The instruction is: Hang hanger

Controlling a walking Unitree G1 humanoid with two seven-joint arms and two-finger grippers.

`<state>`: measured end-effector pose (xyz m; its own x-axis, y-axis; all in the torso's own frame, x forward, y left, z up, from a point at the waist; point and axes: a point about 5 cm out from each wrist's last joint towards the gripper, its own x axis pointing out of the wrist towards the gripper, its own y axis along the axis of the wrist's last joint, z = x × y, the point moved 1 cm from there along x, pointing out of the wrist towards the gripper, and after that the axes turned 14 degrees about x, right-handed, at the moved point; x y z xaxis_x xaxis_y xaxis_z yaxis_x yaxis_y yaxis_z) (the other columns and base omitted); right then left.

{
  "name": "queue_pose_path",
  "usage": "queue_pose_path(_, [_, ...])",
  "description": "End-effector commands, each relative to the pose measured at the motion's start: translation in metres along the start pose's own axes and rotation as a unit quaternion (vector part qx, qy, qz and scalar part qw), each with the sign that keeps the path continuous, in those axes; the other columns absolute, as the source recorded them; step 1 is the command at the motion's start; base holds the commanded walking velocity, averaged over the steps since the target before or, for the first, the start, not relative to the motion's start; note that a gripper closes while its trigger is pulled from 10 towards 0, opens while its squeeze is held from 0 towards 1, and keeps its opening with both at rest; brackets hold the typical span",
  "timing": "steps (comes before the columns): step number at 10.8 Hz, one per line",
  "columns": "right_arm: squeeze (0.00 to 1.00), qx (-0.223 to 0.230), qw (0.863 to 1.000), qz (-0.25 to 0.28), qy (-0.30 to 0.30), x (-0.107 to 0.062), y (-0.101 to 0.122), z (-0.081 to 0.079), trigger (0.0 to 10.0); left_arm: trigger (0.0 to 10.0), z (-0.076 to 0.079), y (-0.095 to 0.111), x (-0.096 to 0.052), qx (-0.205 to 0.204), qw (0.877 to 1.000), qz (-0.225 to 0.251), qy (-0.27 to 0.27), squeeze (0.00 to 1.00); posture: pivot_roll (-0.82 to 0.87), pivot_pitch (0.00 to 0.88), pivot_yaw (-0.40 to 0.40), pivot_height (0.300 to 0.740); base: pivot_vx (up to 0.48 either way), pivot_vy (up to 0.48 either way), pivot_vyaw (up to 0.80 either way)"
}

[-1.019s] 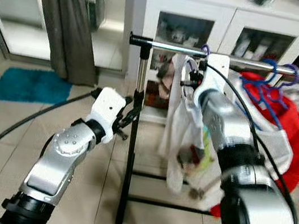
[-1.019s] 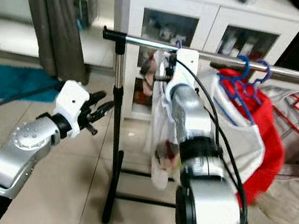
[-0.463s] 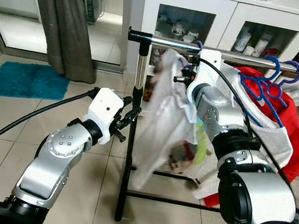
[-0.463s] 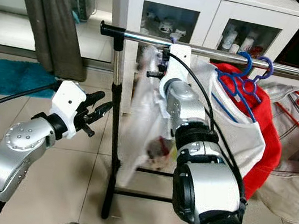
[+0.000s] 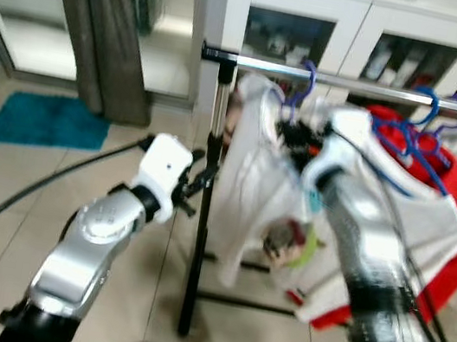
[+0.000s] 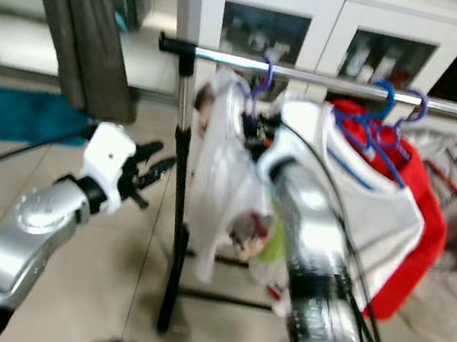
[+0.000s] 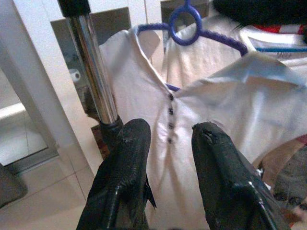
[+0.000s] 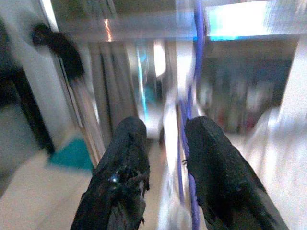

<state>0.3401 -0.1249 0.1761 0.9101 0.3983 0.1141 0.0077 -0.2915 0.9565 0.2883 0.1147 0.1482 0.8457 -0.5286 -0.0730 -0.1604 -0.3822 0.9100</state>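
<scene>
— Where do the edges lie, and what room is there?

— The horizontal chrome clothes rail (image 5: 357,85) ends at a black cap on the left, carried on an upright steel post (image 5: 204,193) with a black foot on the pale tiled floor (image 5: 6,187). Left of the post the floor lies open as far as the teal mat (image 5: 48,119) and the grey curtain (image 5: 103,27). On the right the rail is crowded with blue plastic hangers (image 5: 425,125) bearing white and red garments (image 5: 456,227). A white glass-door cabinet (image 5: 358,26) stands behind, far from me.

— And the hanger?

— The purple plastic hanger (image 5: 300,86) has its hook over the rail, just right of the post. A white buttoned shirt (image 5: 251,192) hangs from it, soft and creased, with a colourful print low down.

— Your grippers?

— My right gripper (image 8: 165,158) is just below the rail by the hanger's neck; its fingers (image 8: 129,163) stand parted, and the purple stem runs in the gap between them. Whether they touch it I cannot tell, for the picture is blurred. My left gripper (image 7: 165,143) is unclenched, holding nothing, near the post on its left side, pointed at the shirt's collar.
</scene>
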Motion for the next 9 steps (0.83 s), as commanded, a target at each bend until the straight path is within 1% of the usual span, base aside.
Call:
queue_pose_path(1, [1.00, -0.025, 0.999, 0.032, -0.009, -0.011, 0.013, -0.003, 10.0, 10.0, -0.002, -0.001, 0.000, -0.005, 1.000, -0.003, 0.006, 0.00, 0.02, 0.026, 0.023, 0.740, 0.000, 0.000, 0.00])
queue_pose_path(2, [1.00, -0.005, 0.999, 0.032, -0.035, -0.038, 0.011, -0.001, 10.0, 10.0, -0.005, -0.001, 0.000, -0.018, 1.000, -0.007, 0.023, 0.00, 0.02, 0.023, 0.022, 0.740, 0.000, 0.000, 0.00])
queue_pose_path(3, [1.00, 0.045, 0.996, 0.031, -0.064, -0.069, 0.003, 0.000, 10.0, 10.0, -0.006, 0.001, -0.001, -0.033, 0.999, -0.006, 0.042, 0.00, 0.02, 0.017, 0.014, 0.740, 0.000, 0.000, 0.00])
queue_pose_path(4, [1.00, 0.069, 0.992, 0.033, -0.100, -0.083, -0.004, 0.003, 10.0, 10.0, -0.005, 0.004, -0.002, -0.037, 0.998, -0.001, 0.049, 0.00, 0.01, 0.012, 0.016, 0.740, 0.000, 0.000, 0.00])
queue_pose_path(5, [1.00, 0.019, 0.989, 0.021, -0.143, -0.094, -0.014, 0.002, 10.0, 10.0, 0.000, 0.008, -0.001, -0.020, 0.999, 0.004, 0.048, 0.00, 0.00, 0.004, 0.024, 0.740, 0.000, 0.000, 0.00])
queue_pose_path(6, [1.00, -0.011, 0.992, 0.030, -0.124, -0.088, -0.014, -0.004, 10.0, 10.0, 0.000, 0.011, 0.003, -0.025, 0.998, 0.006, 0.059, 0.00, -0.01, 0.000, 0.022, 0.740, 0.000, -0.398, 0.00])
queue_pose_path(7, [1.00, -0.005, 0.996, 0.007, -0.093, -0.085, -0.019, -0.008, 10.0, 10.0, -0.002, 0.010, 0.004, -0.032, 0.997, 0.006, 0.067, 0.00, -0.01, 0.000, 0.016, 0.740, 0.000, -0.409, 0.00])
queue_pose_path(8, [1.00, -0.012, 0.996, -0.002, -0.094, -0.083, -0.021, -0.007, 10.0, 10.0, -0.008, 0.010, 0.006, -0.045, 0.995, 0.002, 0.089, 0.00, -0.01, 0.000, 0.004, 0.740, 0.000, -0.412, 0.00])
queue_pose_path(9, [1.00, -0.009, 0.996, -0.001, -0.086, -0.081, -0.022, -0.008, 10.0, 10.0, -0.009, 0.011, 0.007, -0.045, 0.995, 0.002, 0.094, 0.00, -0.01, 0.000, -0.001, 0.740, 0.000, -0.412, 0.80])
